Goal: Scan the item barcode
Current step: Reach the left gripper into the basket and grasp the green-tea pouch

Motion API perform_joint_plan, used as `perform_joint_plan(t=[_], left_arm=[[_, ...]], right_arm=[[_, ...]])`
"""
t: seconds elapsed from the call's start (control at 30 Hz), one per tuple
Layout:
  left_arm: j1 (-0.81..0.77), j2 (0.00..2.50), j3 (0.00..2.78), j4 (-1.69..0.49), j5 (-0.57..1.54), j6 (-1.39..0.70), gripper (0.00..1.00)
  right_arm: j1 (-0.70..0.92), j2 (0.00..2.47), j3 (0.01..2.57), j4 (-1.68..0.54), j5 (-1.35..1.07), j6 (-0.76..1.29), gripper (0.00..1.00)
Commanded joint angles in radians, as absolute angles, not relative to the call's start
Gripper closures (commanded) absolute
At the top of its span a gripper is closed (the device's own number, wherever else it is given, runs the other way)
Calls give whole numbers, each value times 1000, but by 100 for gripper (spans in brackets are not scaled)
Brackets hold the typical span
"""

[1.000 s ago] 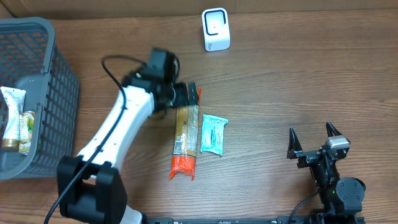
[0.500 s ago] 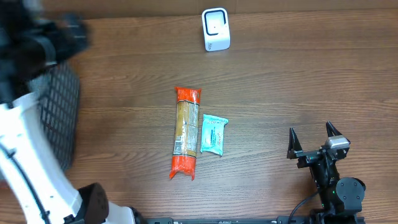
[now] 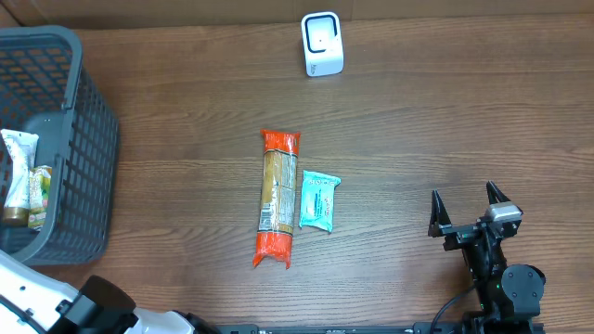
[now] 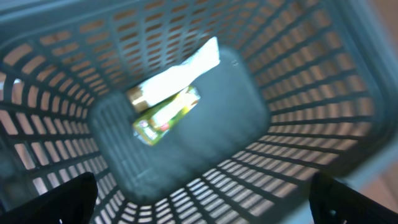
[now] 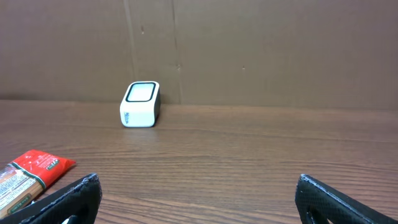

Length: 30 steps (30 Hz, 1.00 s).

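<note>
Wood table [image 3: 445, 111], brown board wall behind it in the right wrist view. White scanner [image 3: 322, 44] stands at far centre. Long orange packet [image 3: 277, 198] lies mid-table, lengthwise near to far; a teal packet [image 3: 319, 200] lies just right of it, about touching its lower half. Both are well apart from the scanner and from either gripper. Grey basket [image 3: 93, 139] sits at the left edge and holds a white packet [image 3: 17, 167] and a green packet [image 3: 37, 190] side by side on its floor. Right gripper [image 3: 463, 197] sits near right, fingers wide apart, nothing between them, facing the scanner. Left gripper [image 4: 199, 202] is out of the overhead view; its wrist view looks down into the basket, fingers wide apart and empty, picture blurred.
</note>
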<state>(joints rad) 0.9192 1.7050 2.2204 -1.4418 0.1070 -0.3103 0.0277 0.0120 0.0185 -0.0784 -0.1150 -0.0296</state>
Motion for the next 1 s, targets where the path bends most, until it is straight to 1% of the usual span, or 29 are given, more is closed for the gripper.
perform_joint_plan(t=[0.0,0.27,0.37,0.6,0.73,0.97], left_arm=[[923,1730,2145,-1415,35,-295,0],[923,1741,1995,-1361,-149,-314,0],[923,1741,1937,-1313,-147,-278,0],[898,1743,1778,-1148,-86,-85,0],[894,1745,1678,-1034,-15,47,0],[893,1746,1498,-863,21,144,4]], right_arm=[[33,3,8,-73,-105,-30,0],[33,3,8,-73,-105,-30,0],[33,3,8,-73,-105,-30,0],[33,3,8,-73,-105,-30,0],[33,3,8,-73,-105,-30,0],[33,3,8,-73,-105,-30,0]])
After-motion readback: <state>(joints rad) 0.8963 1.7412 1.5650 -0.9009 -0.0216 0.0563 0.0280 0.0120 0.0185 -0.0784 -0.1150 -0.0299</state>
